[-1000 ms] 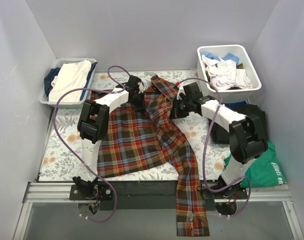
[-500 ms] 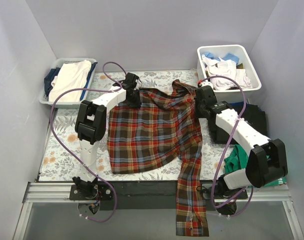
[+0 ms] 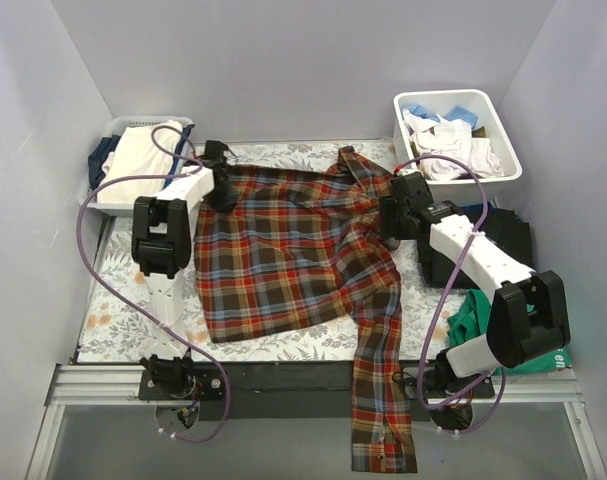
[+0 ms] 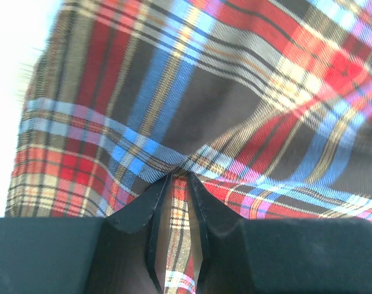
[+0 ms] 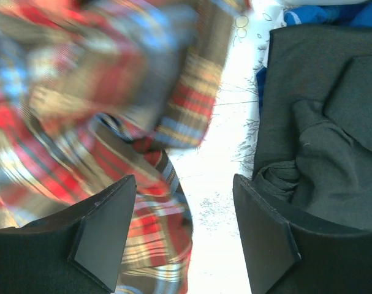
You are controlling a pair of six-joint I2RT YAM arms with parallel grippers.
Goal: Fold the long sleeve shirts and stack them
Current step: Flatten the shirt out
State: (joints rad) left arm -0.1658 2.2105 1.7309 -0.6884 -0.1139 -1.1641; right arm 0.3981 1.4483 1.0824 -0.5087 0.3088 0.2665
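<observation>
A red, brown, blue and yellow plaid long sleeve shirt [image 3: 293,250] lies spread over the floral table cover, one sleeve [image 3: 383,400] hanging over the front edge. My left gripper [image 3: 221,190] is at the shirt's far left corner. In the left wrist view it [image 4: 178,184] is shut on a fold of plaid cloth [image 4: 192,92]. My right gripper [image 3: 391,215] hovers at the shirt's right edge. In the right wrist view it [image 5: 184,208] stands open over plaid cloth [image 5: 149,202] and bare table, holding nothing. Black folded garments [image 3: 513,235] [image 5: 320,110] lie just right of it.
A white bin [image 3: 507,172] of light clothes stands at the back right. A basket [image 3: 91,198] with a white cloth sits at the back left. A green garment [image 3: 523,335] lies at the front right. The floral table cover [image 3: 123,280] shows left of the shirt.
The bunched shirt has been pulled out flat. My left gripper moved left and back with its corner. My right gripper moved right, opened and let the shirt go.
</observation>
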